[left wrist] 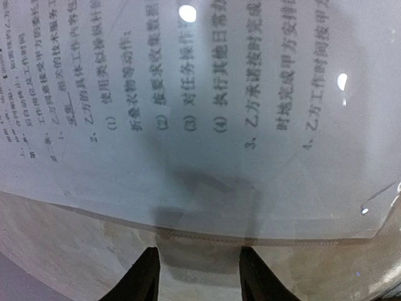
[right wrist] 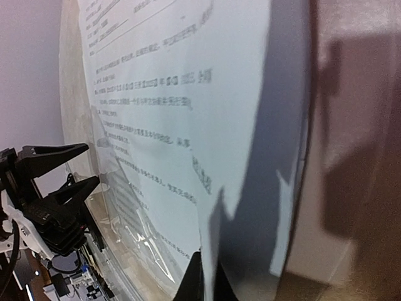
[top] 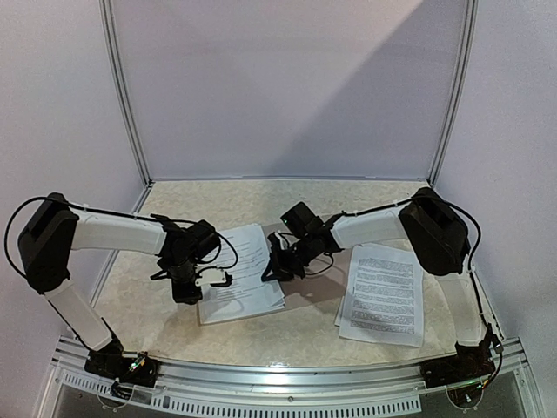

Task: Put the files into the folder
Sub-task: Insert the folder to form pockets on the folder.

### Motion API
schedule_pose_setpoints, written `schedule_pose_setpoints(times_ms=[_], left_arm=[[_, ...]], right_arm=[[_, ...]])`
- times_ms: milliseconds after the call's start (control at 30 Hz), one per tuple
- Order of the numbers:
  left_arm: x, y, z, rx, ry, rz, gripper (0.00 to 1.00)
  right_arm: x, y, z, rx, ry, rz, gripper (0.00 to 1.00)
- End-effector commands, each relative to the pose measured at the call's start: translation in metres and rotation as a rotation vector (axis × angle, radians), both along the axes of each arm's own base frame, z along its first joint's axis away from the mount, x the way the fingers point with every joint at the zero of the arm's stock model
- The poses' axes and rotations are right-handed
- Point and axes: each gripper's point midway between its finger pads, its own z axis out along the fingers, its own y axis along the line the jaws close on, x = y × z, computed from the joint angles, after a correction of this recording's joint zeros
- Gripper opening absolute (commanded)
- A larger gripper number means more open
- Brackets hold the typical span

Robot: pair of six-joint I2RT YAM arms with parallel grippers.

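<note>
Files [top: 246, 266]: one stack lying on the open folder [top: 311, 292], its right edge apparently pinched by the right gripper [top: 277, 264], left gripper [top: 198, 280] with fingers apart at its left edge; second stack [top: 383, 294] beside the folder, not yet filed.

Folder [right wrist: 357, 94] largely beneath files [right wrist: 188, 94]; right fingers [right wrist: 193, 282] cropped.

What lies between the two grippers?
A stack of files fills the gap from left gripper to right gripper, clearest in the top view.
</note>
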Motion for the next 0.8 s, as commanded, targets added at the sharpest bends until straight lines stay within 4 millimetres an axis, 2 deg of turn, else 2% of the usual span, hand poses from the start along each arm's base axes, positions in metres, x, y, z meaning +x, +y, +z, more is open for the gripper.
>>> schedule_pose_setpoints(times_ms=[0, 167, 367, 600, 767], left_arm=[[-0.025, -0.014, -0.024, -0.046, 0.119, 0.01, 0.45], [-0.024, -0.015, -0.026, -0.042, 0.129, 0.017, 0.42], [-0.023, -0.018, -0.026, -0.051, 0.131, 0.021, 0.39], [-0.024, -0.017, -0.026, -0.052, 0.13, 0.019, 0.37], [-0.025, -0.013, -0.024, -0.04, 0.129, 0.002, 0.39]], right_arm=[[-0.014, 0.008, -0.006, 0.02, 0.041, 0.008, 0.0], [-0.013, 0.014, -0.009, 0.069, 0.057, -0.052, 0.0], [-0.021, 0.028, -0.011, 0.108, 0.085, -0.072, 0.0], [-0.03, 0.021, -0.008, 0.085, 0.1, -0.085, 0.0], [-0.025, 0.015, 0.006, 0.033, 0.055, -0.076, 0.09]])
